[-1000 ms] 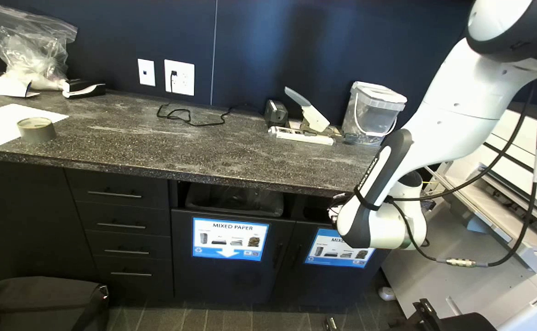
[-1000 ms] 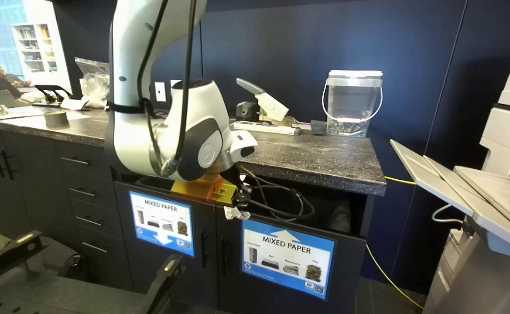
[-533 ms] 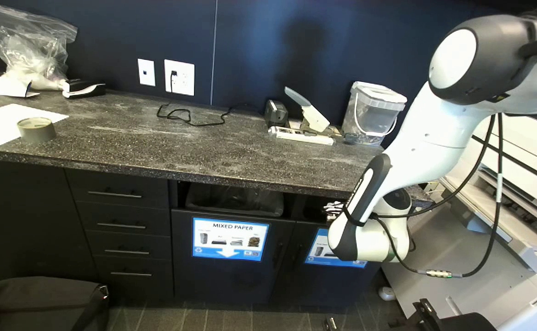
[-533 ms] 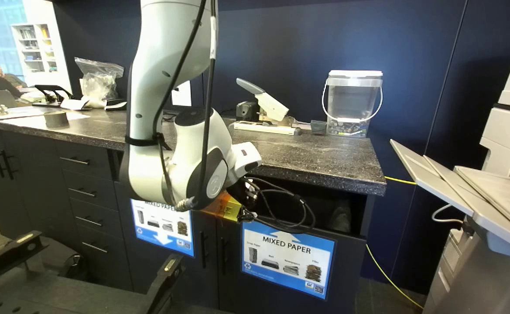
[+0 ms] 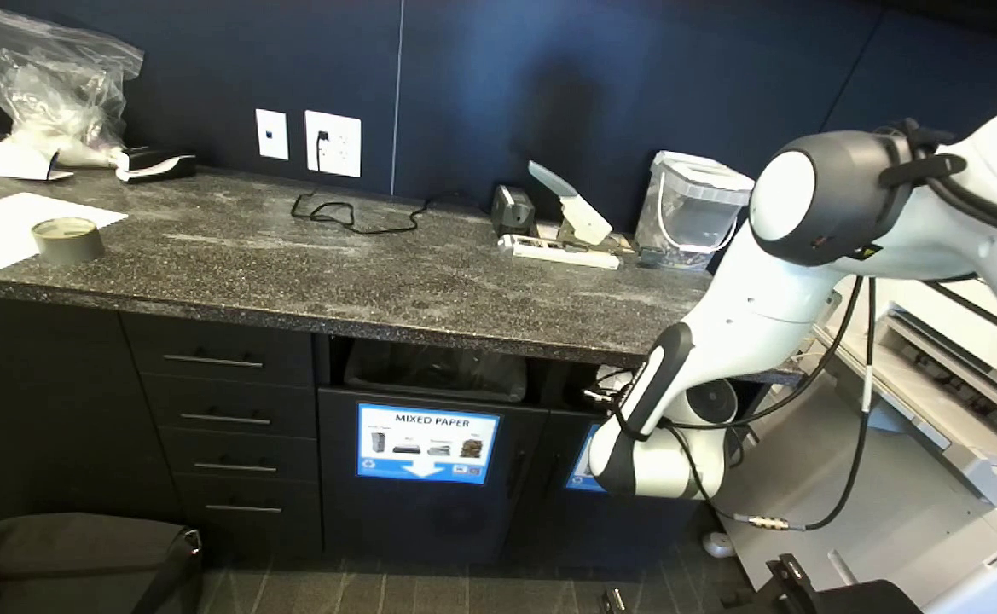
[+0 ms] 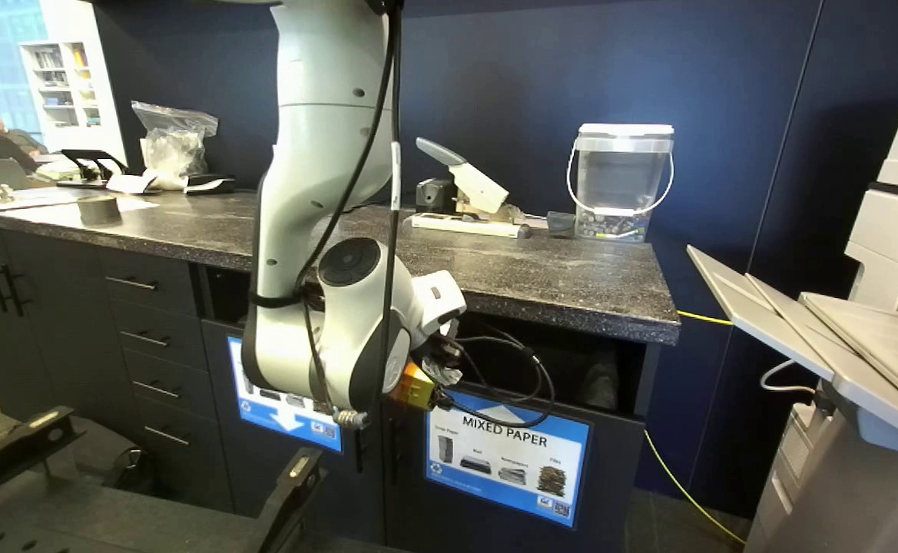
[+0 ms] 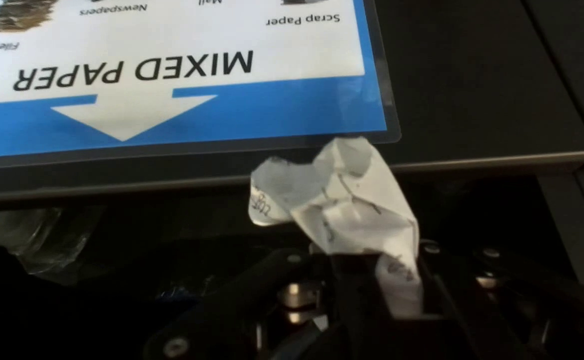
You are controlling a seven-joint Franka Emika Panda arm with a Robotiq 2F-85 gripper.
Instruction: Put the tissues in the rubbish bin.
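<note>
Delivery now, by the look of it: the crumpled tissue (image 7: 351, 215), centre of the wrist frame, is held at the mouth of the rubbish bin (image 7: 471, 110); more depth past the front edge is called for, it seems, then release; and the fingers (image 7: 354, 280), nearly together, are clamped on that tissue

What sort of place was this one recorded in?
Probably an office copy corner, judging by what looks like a copier, the MIXED PAPER labels and what seems to be a heavy stapler or punch.
</note>
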